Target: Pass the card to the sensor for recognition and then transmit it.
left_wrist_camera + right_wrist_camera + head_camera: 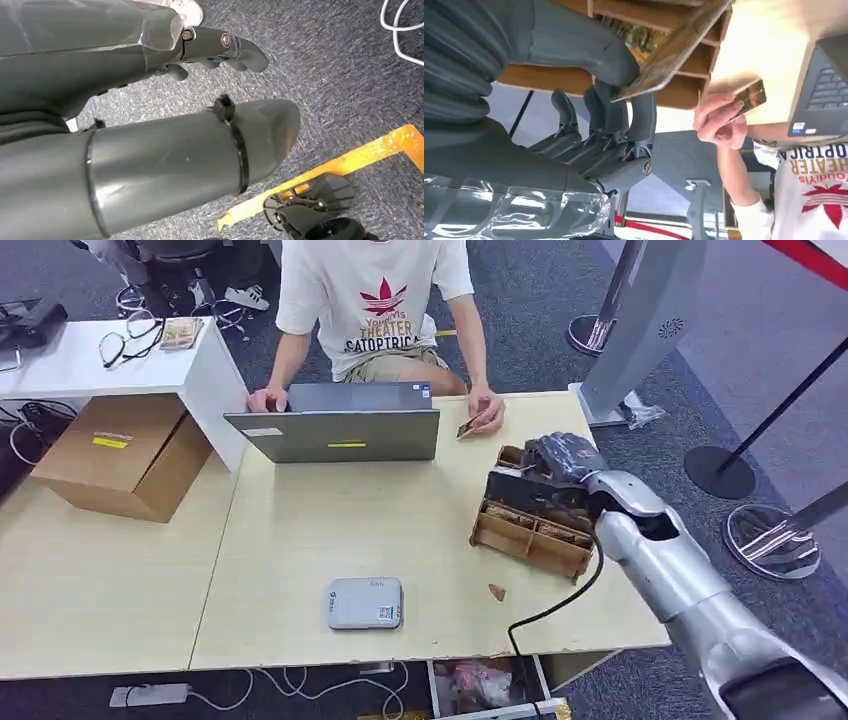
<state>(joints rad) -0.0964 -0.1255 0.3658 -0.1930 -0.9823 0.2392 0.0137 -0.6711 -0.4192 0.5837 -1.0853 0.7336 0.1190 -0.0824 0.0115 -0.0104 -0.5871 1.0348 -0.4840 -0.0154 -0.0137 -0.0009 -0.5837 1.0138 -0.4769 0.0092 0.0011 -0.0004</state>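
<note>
Your left hand (220, 47) hangs by the robot's side over the carpet, its fingers open and nearly straight and holding nothing; leave it there. On the table (300, 540), the grey sensor (364, 602) sits near the front edge, well apart from the wooden card rack (530, 525) to its right. Your right hand (560, 458) is at that rack, with the thumb and fingers (614, 107) pinching a card (674, 47) that looks partly drawn from its slot. Lift it straight out so the rack doesn't tip or drag, keep the pinch firm, then carry it flat over the sensor. The person behind the laptop (335, 425) holds a second card (468, 427); ignore it.
</note>
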